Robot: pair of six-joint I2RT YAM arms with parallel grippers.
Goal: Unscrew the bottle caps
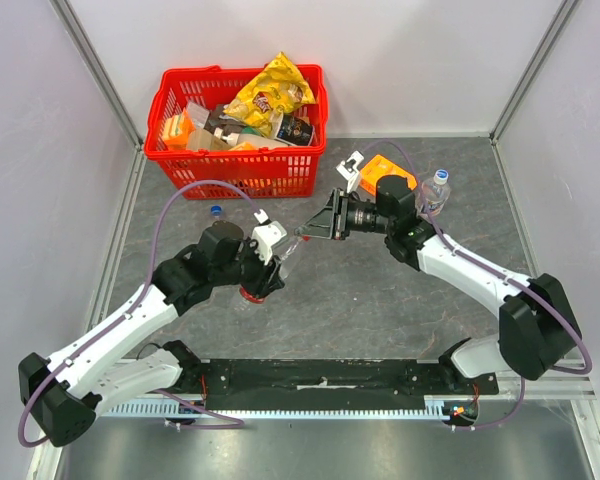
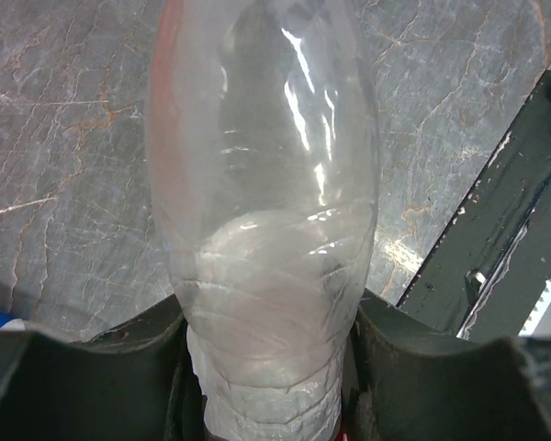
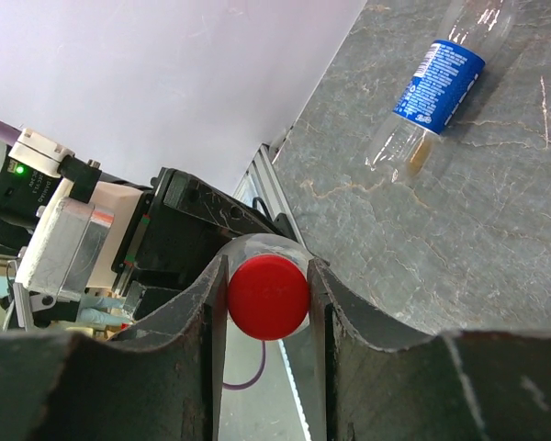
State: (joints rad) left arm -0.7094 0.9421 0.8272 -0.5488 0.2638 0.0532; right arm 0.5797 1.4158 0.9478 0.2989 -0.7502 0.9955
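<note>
A clear bottle with a red label (image 1: 286, 256) is held in the air over the middle of the table. My left gripper (image 1: 270, 264) (image 2: 271, 312) is shut on its body (image 2: 266, 184). The bottle's red cap (image 3: 268, 296) sits between the fingers of my right gripper (image 1: 310, 232) (image 3: 268, 276), and both jaws press against its sides. A blue-labelled bottle (image 3: 438, 83) lies capped on the table. Its blue cap (image 1: 216, 211) sits on the neck near the basket. A third bottle (image 1: 435, 190) with a blue cap stands upright at the back right.
A red basket (image 1: 238, 172) full of snack packets stands at the back. An orange box (image 1: 385, 172) lies next to the upright bottle, behind my right arm. A black rail (image 1: 330, 378) runs along the near edge.
</note>
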